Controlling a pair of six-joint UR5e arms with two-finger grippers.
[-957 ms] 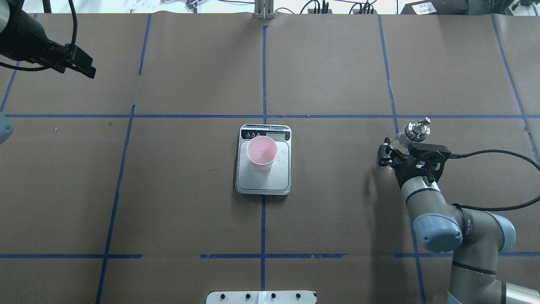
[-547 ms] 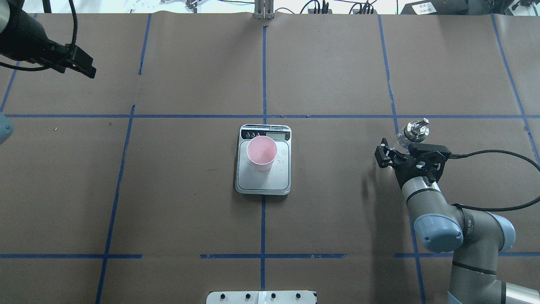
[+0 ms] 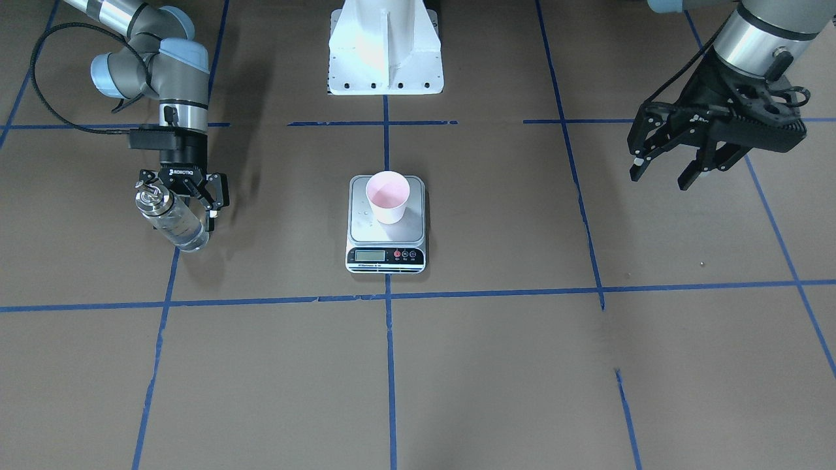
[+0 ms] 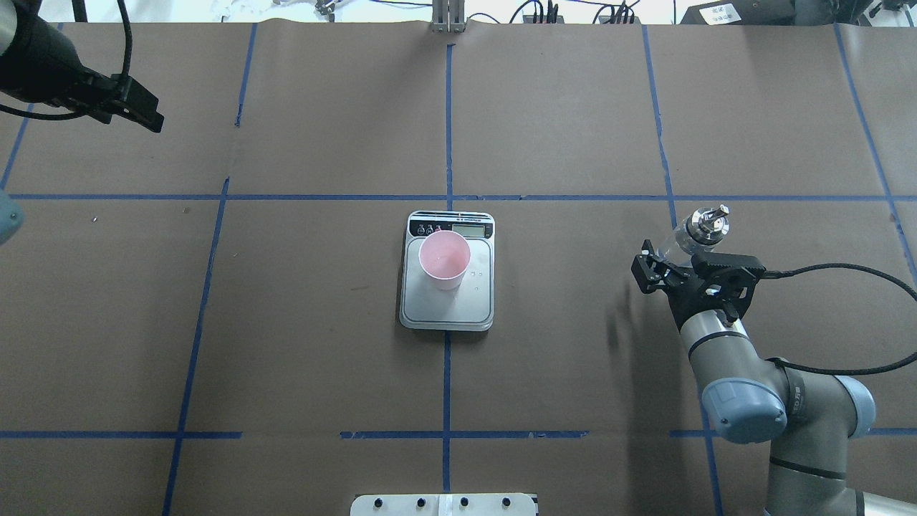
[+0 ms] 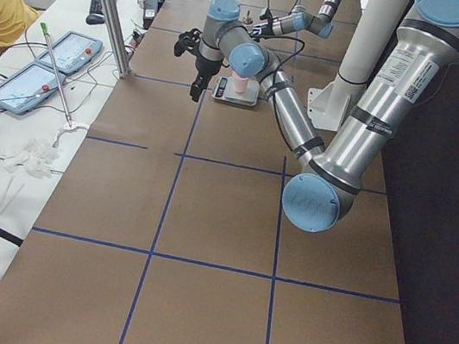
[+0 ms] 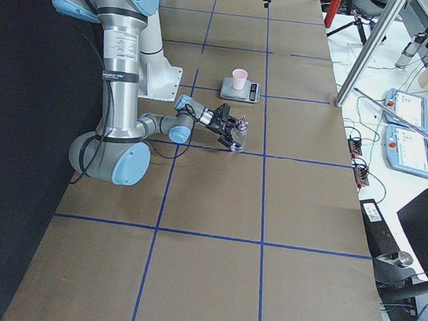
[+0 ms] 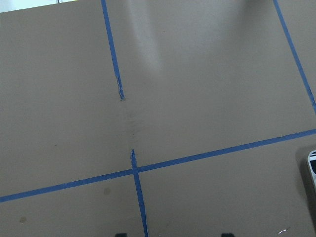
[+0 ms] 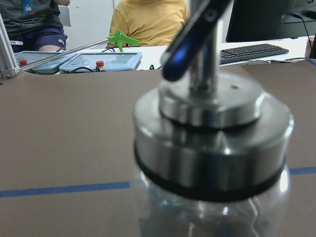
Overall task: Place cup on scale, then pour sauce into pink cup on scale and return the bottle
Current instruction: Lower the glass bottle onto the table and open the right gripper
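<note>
Both grippers stand with jaws parted: the right gripper (image 3: 179, 205) just behind the bottle (image 3: 176, 225), which rests on the table (image 3: 496, 365) far from the cup (image 3: 388, 196) on the scale (image 3: 362, 228), probably returned already, and the left gripper (image 3: 659, 179) hangs idle.

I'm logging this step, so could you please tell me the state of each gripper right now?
Left gripper: open, empty.
Right gripper: open, fingers spread around the bottle, not clamping it.
</note>
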